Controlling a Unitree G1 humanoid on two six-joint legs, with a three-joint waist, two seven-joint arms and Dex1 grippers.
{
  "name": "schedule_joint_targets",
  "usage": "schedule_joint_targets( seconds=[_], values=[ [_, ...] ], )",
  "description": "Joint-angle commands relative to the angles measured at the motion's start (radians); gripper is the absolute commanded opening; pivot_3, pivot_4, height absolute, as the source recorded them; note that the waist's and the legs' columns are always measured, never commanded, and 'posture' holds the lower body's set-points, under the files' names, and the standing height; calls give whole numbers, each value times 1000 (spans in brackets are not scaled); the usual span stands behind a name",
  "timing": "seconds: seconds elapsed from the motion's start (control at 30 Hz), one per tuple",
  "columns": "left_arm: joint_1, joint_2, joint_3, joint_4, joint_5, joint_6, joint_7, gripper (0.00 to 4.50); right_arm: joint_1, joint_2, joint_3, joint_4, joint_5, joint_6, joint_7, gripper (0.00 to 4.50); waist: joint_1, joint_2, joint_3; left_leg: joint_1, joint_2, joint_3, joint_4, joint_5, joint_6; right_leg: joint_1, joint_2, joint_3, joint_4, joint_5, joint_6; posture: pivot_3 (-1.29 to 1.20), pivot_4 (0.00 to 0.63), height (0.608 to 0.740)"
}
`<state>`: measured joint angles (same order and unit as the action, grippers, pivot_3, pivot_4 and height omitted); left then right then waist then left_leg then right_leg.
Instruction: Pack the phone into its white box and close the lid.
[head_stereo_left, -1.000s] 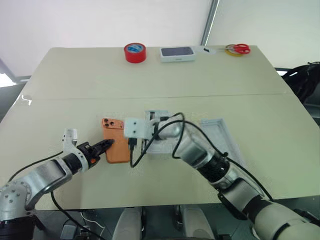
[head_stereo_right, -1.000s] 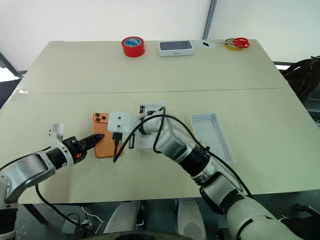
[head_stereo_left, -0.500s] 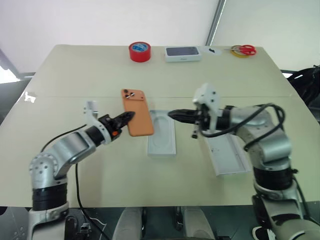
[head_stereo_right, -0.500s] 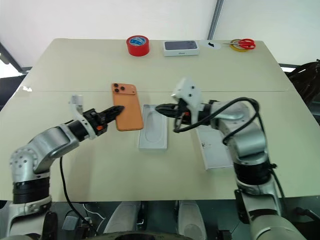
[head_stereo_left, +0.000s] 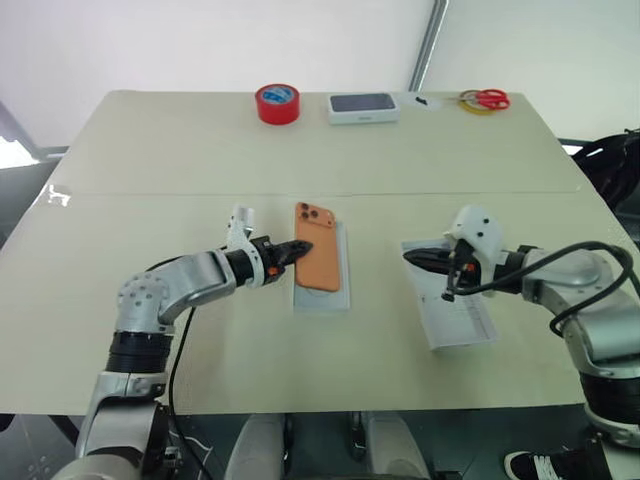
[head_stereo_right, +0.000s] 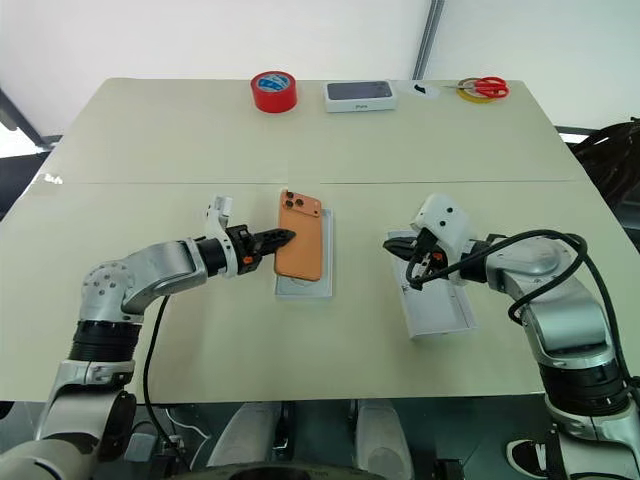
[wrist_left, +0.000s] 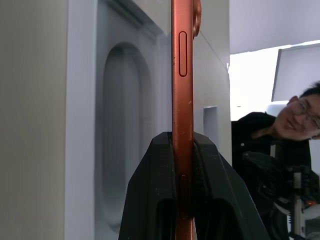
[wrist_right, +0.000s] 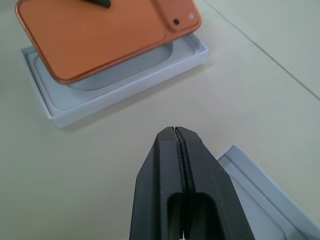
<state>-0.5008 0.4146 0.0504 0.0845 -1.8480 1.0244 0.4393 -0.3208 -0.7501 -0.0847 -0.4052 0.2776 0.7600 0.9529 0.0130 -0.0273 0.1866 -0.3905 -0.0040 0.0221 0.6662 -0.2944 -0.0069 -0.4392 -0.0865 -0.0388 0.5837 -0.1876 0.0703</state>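
Observation:
My left gripper (head_stereo_left: 299, 248) is shut on the long edge of the orange phone (head_stereo_left: 320, 262), camera cluster at the far end. The phone hangs tilted just over the white box (head_stereo_left: 322, 300), whose oval-recessed insert (wrist_left: 120, 125) faces up; I cannot tell if the two touch. In the left wrist view the black fingers (wrist_left: 155, 170) clamp the phone (wrist_left: 181, 75) edge-on. My right gripper (head_stereo_left: 408, 255) is shut on nothing, to the right of the box and above the far end of the lid (head_stereo_left: 458, 318). The lid lies hollow side up, its corner (wrist_right: 260, 185) just beyond the shut fingertips (wrist_right: 167, 137).
Along the table's far edge stand a red tape roll (head_stereo_left: 277, 103), a small white box with a dark top (head_stereo_left: 362, 106) and red-handled scissors (head_stereo_left: 482, 98) on a yellow roll. A person (wrist_left: 280, 125) is to the right of the table. A seam (head_stereo_left: 150, 192) crosses the tabletop.
My left gripper carried the phone to the right, from beside the box to over it. My right gripper drew back to the right, from the box to above the lid.

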Motion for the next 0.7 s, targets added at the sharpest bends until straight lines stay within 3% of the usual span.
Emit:
schedule_joint_targets(
  seconds=[0.03,0.47,0.7],
  values=[
    [-20,-5,0,-21,24,16,-26,25,-1,-18,-23,-7,22,-23,-14,0,0,0,0,0,0,0,0,0,0,0,0,0,0,0,0,0,150,740],
    [-12,-62,5,-40,73,27,-16,25,-27,-19,40,28,29,-64,-38,0,1,0,0,0,0,0,1,0,0,1,-1,0,0,1,1,0,150,740],
    [2,-45,15,-71,45,38,-7,3339,-37,-14,63,29,35,-66,-51,0,1,0,0,0,0,0,1,0,0,1,-1,0,0,2,3,0,150,740]
  ],
)
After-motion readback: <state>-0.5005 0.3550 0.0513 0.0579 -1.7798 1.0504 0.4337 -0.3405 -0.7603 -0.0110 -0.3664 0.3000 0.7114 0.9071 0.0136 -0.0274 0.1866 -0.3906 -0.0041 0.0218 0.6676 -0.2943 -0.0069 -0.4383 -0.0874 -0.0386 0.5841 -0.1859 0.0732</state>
